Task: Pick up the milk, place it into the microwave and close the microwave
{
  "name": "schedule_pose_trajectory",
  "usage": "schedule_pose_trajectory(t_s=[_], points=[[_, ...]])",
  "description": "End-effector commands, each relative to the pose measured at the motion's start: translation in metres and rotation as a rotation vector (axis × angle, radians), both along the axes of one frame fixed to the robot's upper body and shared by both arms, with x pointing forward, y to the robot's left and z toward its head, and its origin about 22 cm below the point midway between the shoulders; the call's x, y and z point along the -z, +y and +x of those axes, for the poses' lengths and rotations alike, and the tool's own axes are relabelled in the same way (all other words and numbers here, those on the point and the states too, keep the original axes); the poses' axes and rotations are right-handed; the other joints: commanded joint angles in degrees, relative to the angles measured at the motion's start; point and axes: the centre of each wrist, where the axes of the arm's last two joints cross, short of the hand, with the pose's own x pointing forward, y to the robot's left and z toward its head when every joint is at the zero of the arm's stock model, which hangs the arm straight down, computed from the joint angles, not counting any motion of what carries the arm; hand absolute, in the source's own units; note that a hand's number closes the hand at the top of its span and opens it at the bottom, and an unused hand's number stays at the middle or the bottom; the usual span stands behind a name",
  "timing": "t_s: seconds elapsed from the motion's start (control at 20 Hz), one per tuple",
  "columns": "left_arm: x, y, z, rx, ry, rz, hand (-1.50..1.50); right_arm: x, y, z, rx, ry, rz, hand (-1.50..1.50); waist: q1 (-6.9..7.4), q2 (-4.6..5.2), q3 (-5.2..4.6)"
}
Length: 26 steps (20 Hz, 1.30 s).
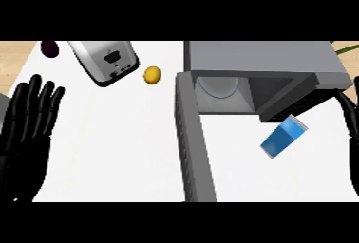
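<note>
The milk [282, 137] is a blue carton lying tilted on the white counter, just in front of the microwave's right side. The grey microwave [261, 57] stands at the back right with its door [193, 142] swung wide open toward me; a round glass plate [219, 87] shows inside. My right hand [348, 124] shows at the right edge, fingers straight, a short way right of the milk and not touching it. My left hand [28, 123] rests open at the left edge, fingers up.
A silver toaster [105, 59] stands at the back left, with a yellow lemon [152, 75] beside it and a dark purple object [49, 48] at the far back left. The open door divides the counter [119, 142] down the middle.
</note>
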Motion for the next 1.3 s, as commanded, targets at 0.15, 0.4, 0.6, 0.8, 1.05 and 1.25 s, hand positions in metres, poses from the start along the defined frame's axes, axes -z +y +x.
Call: schedule_pose_trajectory(t_s=[0.15, 0.4, 0.6, 0.8, 1.05, 1.25], points=[[0.003, 0.029, 0.003, -0.084, 0.020, -0.013, -1.50, -0.014, -0.006, 0.016, -0.152, 0.178, -0.019, -1.50, 1.60, -2.19, 3.42], [0.016, 0.024, -0.009, -0.133, 0.170, -0.105, -1.50, -0.001, 0.014, 0.035, -0.433, 0.332, 0.237, -1.50, 2.45, -2.24, 3.51], [0.023, 0.033, -0.030, -0.161, 0.190, -0.120, -1.50, -0.015, 0.008, 0.023, -0.479, 0.350, 0.260, -1.50, 1.30, -2.38, 3.47], [0.017, 0.033, -0.062, -0.172, 0.155, -0.119, -1.50, -0.028, 0.011, 0.017, -0.462, 0.361, 0.285, -1.50, 1.34, -2.40, 3.47], [0.041, 0.023, -0.075, -0.163, 0.177, -0.133, -1.50, -0.019, -0.010, 0.014, -0.350, 0.344, 0.227, -1.50, 1.18, -2.34, 3.48], [0.039, 0.019, -0.080, -0.174, 0.185, -0.121, -1.50, 0.003, -0.001, 0.019, -0.231, 0.322, 0.150, -1.50, 1.23, -2.28, 3.48]])
